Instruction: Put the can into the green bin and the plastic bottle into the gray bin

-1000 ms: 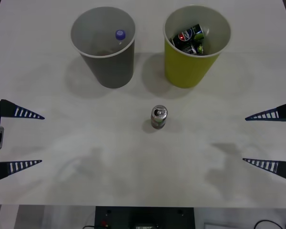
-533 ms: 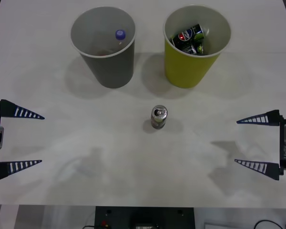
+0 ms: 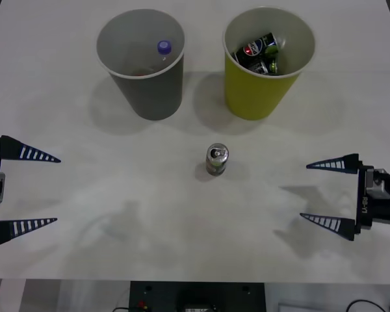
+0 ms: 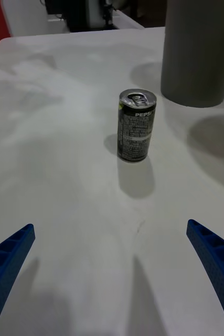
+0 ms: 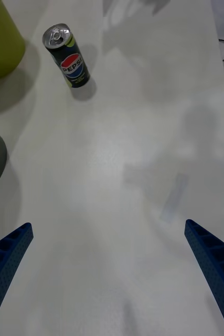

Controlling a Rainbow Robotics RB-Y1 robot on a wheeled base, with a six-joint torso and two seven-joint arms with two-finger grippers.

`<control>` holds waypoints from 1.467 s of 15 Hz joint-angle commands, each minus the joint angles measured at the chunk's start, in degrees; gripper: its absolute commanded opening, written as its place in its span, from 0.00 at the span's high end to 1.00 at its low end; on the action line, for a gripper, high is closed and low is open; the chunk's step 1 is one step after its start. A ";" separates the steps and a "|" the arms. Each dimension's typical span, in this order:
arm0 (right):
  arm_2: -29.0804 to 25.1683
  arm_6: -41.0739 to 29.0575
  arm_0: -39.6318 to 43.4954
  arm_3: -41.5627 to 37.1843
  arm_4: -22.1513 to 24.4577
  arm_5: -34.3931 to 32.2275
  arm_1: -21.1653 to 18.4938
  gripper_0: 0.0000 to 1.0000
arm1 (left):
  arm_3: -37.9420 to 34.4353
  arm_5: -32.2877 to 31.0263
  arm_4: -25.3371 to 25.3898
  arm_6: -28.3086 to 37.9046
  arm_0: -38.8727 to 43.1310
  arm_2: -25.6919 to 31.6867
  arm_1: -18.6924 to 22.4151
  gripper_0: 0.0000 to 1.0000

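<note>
The Pepsi can stands upright on the white table, alone in the middle, nearer me than the green bin and the gray bin, where the plastic bottle's cap already shows. My right gripper hangs to the can's right with its fingers spread wide and nothing between them; my left gripper waits at the table's left edge, equally spread. To do this well I'd come in level and centred on the can's side — low enough to grip the body, not the rim — and close squarely so it doesn't tip.
</note>
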 commanded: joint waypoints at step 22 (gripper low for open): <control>4.63 7.86 -13.43 22.11 1.06 5.70 23.56 0.00 | 0.00 0.00 0.00 0.00 0.00 0.00 0.00 0.00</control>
